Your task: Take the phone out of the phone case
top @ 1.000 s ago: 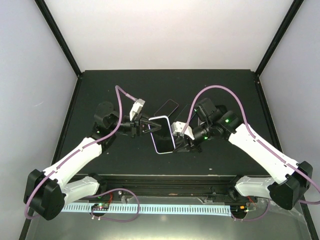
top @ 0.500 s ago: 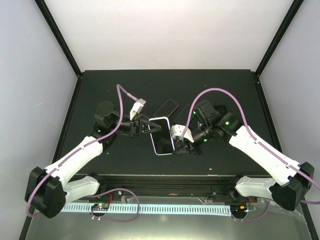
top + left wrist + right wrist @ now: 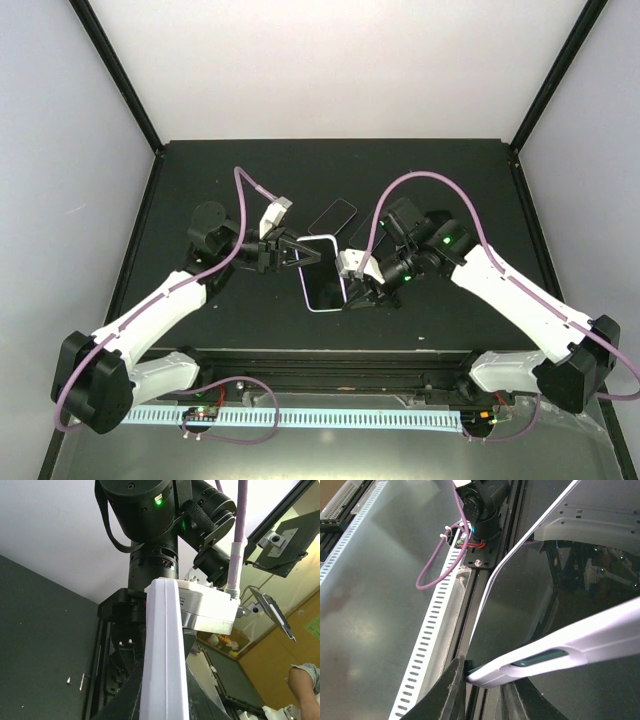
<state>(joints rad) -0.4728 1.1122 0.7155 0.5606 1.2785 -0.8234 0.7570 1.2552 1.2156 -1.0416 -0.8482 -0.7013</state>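
The phone [image 3: 322, 274], dark screen up, sits in a pale lavender case [image 3: 341, 270] held above the black table between both grippers. My left gripper [image 3: 303, 253] is shut on the case's far left edge. In the left wrist view the case edge [image 3: 165, 650] runs upright between the dark fingers [image 3: 117, 700]. My right gripper [image 3: 350, 296] is shut on the case's near right corner. In the right wrist view that corner [image 3: 520, 666] is pinched between the fingers [image 3: 451, 690], and the dark screen [image 3: 520, 595] shows above it.
Two dark flat phone-like items lie on the table behind the held phone, one [image 3: 333, 213] at the centre and one [image 3: 366, 224] to its right. The table's near edge has a black rail [image 3: 330, 360] and a white slotted strip [image 3: 330, 418].
My right gripper has moved a little left and toward the near edge, and the near end of the phone has swung with it. The left gripper has hardly moved.
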